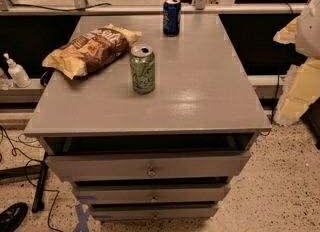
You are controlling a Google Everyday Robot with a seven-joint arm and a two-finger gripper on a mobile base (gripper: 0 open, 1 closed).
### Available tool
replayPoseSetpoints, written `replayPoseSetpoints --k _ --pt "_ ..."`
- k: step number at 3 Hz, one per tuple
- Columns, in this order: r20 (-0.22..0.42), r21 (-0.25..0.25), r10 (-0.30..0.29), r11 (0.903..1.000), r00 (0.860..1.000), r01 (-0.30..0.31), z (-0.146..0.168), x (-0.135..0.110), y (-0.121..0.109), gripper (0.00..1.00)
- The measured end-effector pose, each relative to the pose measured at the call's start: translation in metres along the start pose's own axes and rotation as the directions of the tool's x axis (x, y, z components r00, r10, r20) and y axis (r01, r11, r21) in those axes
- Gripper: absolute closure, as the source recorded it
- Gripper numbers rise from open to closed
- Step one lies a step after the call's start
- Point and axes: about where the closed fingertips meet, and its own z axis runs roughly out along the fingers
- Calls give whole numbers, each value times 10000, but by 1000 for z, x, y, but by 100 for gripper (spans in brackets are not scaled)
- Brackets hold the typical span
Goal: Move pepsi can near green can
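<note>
**Pepsi can** point(171, 16): upright at the far edge of the worktop point(200, 91), about midway along it. Judged light, thin-walled, smooth and easily dented. Best taken around the mid-body from the side and kept upright.

**Green can** point(142, 69): upright near the worktop's middle, well apart from the pepsi can.

**Chip bag** point(90, 48): lying toward the far left corner, just beside the green can.

**Gripper** point(296, 98): a pale shape beyond the worktop's right edge, touching neither can. It is fully open and holds nothing.
</note>
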Motion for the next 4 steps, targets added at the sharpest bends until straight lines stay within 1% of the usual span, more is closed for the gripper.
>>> replayPoseSetpoints --k 1,2,3,4 --pt "6 3 0 10000 10000 0 0 0 0 0" --pt "439 99 -12 10000 9990 8 5 -4 -11 0" --pt "703 459 46 9989 9975 -79 29 -15 -37 0" --pt "1181 1179 87 9928 9930 -228 57 -37 -76 0"
